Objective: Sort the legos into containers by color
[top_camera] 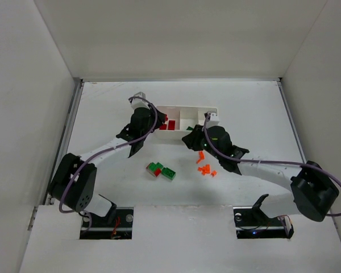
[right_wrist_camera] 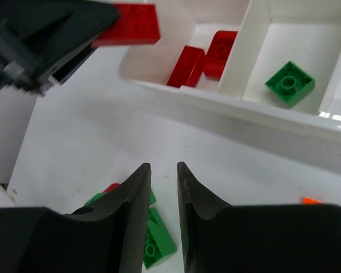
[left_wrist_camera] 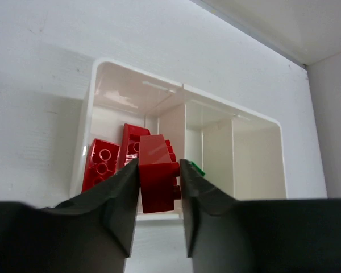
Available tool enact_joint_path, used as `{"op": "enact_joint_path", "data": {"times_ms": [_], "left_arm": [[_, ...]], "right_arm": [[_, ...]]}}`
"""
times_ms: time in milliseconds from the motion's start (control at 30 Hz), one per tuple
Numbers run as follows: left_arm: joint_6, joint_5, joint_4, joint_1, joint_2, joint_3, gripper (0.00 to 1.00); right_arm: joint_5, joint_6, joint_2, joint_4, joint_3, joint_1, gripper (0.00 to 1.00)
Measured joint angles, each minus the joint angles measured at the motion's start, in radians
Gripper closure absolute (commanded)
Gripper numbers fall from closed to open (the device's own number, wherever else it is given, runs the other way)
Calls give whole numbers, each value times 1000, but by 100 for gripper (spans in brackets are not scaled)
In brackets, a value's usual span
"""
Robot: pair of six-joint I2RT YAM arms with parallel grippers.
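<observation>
Noted glossy, smooth finish on white rectangular plastic tray (right_wrist_camera: 244, 108) and on chunky red studded plastic brick (left_wrist_camera: 156, 170); recorded white tabletop (left_wrist_camera: 45, 85) as matt, smooth.

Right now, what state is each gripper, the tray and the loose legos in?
left gripper: shut on a red brick, over the tray's left compartment.
right gripper: slightly open, empty.
tray: red bricks in left compartment, one green brick in middle.
green and red bricks: loose on table.
orange pieces: loose on table.

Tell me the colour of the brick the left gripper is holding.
Red. The brick sits clamped in the left gripper, clearest in the left wrist view.
</observation>
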Motion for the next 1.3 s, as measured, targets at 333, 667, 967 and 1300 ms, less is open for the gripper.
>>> {"op": "enact_joint_path", "data": {"times_ms": [333,667,967,1300], "left_arm": [[40,-30,-7,0,-10,29,51],[11,6,-87,35,-434,-228,60],[-55,53,-271,107,-649,-387,61],[-94,132,-312,172,-693,-415,61]], "right_arm": [[18,-112,-35,-31,-8,142,45],[-3,-255,89,-45,77,320,21],[-29,-325,257,-83,217,369,19],[-29,-346,388,-153,301,369,26]]}}
